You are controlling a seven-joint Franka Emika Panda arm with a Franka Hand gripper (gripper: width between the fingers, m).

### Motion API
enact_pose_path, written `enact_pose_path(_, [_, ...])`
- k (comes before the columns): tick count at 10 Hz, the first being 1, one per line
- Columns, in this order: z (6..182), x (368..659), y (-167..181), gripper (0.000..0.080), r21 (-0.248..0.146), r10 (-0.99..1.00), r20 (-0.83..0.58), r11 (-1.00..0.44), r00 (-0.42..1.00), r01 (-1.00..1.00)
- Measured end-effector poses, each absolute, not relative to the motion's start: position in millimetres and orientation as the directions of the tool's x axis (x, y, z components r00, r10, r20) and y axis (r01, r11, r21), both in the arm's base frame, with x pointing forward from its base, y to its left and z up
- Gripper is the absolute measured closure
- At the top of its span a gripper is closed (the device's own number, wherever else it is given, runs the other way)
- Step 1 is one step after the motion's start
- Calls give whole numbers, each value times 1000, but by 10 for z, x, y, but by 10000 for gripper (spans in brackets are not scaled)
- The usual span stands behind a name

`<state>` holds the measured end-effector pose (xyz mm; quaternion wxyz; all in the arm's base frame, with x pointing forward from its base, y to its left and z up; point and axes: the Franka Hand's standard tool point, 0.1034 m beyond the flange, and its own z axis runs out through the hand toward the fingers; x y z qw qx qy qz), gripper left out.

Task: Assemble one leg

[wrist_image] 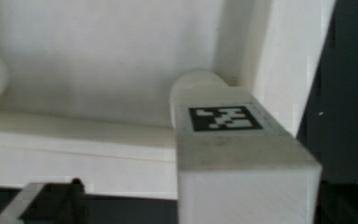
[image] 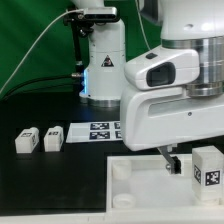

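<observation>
One leg [image: 207, 167], a small white block with a square tag, stands upright at the right side of the large white tray [image: 150, 186]. My gripper [image: 194, 163] straddles it. One dark finger [image: 169, 158] hangs apart from the leg on the exterior view's left, and the other is hidden behind the leg. In the wrist view the leg [wrist_image: 229, 140] stands between the fingers of my gripper [wrist_image: 208, 205]. A clear gap shows beside one finger [wrist_image: 55, 198]. The jaws are open. The tray wall [wrist_image: 87, 125] lies behind the leg.
Other alike legs [image: 25, 141] [image: 53, 138] lie on the black table at the exterior view's left. The marker board [image: 100, 130] lies behind the tray. A white lamp-like stand [image: 103, 60] rises at the back. The tray's round corner sockets [image: 122, 172] show at its left side.
</observation>
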<state>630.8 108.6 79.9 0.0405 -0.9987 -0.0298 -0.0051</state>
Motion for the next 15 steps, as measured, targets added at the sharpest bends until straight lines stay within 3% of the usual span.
enact_pose_path(1, [798,6309,1081,249,-80,64,13,-995,998,65])
enact_pose_path(2, [796,6308,1085,249,-84,-21,6,-996,1000,-21])
enact_pose_path(3, [796,6306,1095,433,-85,-144,-5,-986,990,-144])
enact_pose_path(4, [794,6305,1097,508,-85,-226,-12,-970,974,-226])
enact_pose_path(5, [791,6304,1097,508,-84,-276,-17,-957,961,-277])
enact_pose_path(8, [777,6311,1083,508,-59,-710,-71,-698,700,-714])
enact_pose_path(10, [769,6290,1064,508,-55,-920,-113,-372,376,-927])
enact_pose_path(13, [762,6263,1123,508,-13,-992,-129,8,-6,-1000])
enact_pose_path(15, [761,6264,1114,508,3,-982,-141,129,-128,-992])
